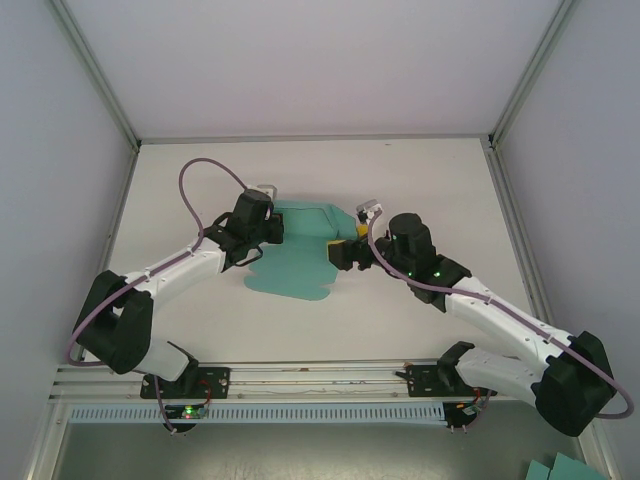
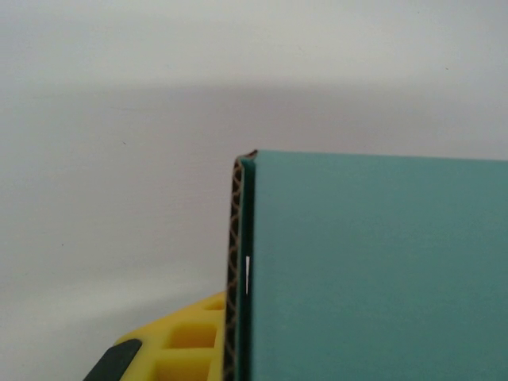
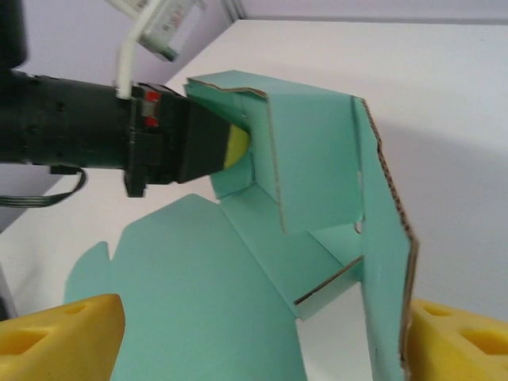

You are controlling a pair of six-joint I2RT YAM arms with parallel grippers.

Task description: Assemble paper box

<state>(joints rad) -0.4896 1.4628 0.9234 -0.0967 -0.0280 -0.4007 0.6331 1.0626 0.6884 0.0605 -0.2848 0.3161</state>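
The paper box (image 1: 298, 268) is a part-folded sheet of teal card lying mid-table, its far flaps raised. My left gripper (image 1: 266, 232) is shut on a raised flap at the card's left far corner. In the left wrist view the card panel (image 2: 373, 270) stands right beside one yellow finger (image 2: 186, 337). My right gripper (image 1: 347, 252) is at the card's right side, open. Its yellow fingers (image 3: 67, 337) stand wide apart, with the flat panel (image 3: 190, 294) and an upright side wall (image 3: 385, 262) between them. The left gripper (image 3: 208, 147) pinches the flap across from it.
White side walls and an aluminium frame (image 1: 95, 75) close in the table on three sides. A rail (image 1: 300, 372) runs along the near edge by the arm bases. Spare teal card (image 1: 562, 468) lies off the table at the bottom right.
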